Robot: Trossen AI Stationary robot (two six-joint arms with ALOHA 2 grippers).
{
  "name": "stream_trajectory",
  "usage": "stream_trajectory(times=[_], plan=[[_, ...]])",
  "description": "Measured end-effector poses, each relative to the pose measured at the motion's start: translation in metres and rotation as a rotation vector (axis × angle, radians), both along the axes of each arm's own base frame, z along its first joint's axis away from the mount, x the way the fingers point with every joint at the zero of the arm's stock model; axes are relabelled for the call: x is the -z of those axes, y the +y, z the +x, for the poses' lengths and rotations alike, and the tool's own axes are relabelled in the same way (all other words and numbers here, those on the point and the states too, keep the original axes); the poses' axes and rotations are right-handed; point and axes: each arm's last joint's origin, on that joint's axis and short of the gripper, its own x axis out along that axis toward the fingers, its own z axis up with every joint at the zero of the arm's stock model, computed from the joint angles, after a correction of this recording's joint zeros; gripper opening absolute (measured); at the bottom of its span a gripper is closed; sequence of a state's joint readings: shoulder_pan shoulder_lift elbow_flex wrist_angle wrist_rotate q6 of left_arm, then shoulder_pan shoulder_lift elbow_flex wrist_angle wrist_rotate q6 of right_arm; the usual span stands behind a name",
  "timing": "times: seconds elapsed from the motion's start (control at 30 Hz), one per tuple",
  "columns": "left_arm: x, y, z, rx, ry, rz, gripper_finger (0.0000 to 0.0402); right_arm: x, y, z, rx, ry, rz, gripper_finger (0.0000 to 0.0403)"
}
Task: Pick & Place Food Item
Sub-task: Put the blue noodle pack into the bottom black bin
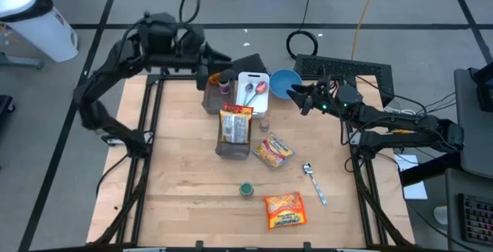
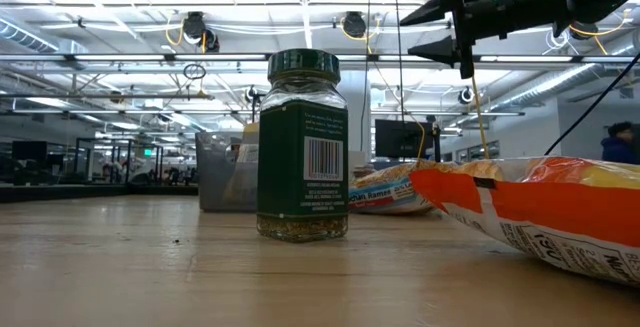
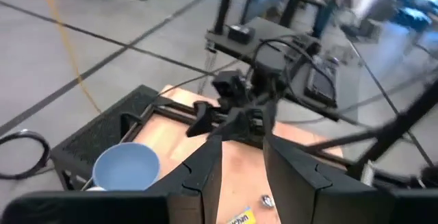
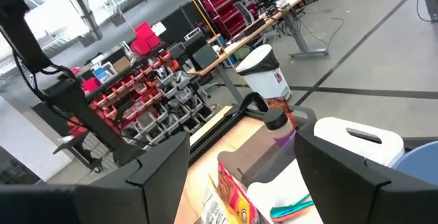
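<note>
Hovering at two o'clock, right gripper (image 1: 295,95) spread wide, empty, beside the blue bowl (image 1: 282,81). Moving at twelve o'clock, left gripper (image 1: 217,61) part-open, holding nothing. Lying centre-table, noodle packet (image 1: 273,149): worth descending squarely, pinching across its narrow side.

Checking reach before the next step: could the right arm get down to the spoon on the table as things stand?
Probably yes. The right end effector hangs open above the blue bowl, and the spoon lies alone on bare wood on that arm's side, nothing covering it.
</note>
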State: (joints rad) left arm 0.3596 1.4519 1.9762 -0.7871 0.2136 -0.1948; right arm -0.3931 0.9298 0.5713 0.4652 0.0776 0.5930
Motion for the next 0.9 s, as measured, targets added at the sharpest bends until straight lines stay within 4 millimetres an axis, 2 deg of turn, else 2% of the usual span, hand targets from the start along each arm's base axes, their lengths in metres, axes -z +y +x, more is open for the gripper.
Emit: stream_trajectory(times=[0.2,0.43,0.63,0.73,0.9], plan=[[0.049,-0.021,-0.010,-0.061,-0.109,-0.077,0.0115,0.000,0.000,0.000,0.000,0.005,0.000,0.0256],[0.120,-0.042,-0.013,-0.154,-0.261,-0.253,0.0115,0.005,0.000,0.000,-0.016,0.053,0.019,0.0256],[0.166,-0.062,0.003,-0.126,-0.482,-0.390,0.0115,0.009,0.004,0.003,-0.158,0.083,0.012,0.0256],[0.188,-0.069,0.017,-0.144,-0.523,-0.450,0.0115,0.015,0.004,0.006,-0.218,0.134,0.003,0.0256],[0.195,-0.071,0.040,-0.118,-0.634,-0.518,0.0115,0.026,0.004,0.013,-0.295,0.184,0.042,0.0256]])
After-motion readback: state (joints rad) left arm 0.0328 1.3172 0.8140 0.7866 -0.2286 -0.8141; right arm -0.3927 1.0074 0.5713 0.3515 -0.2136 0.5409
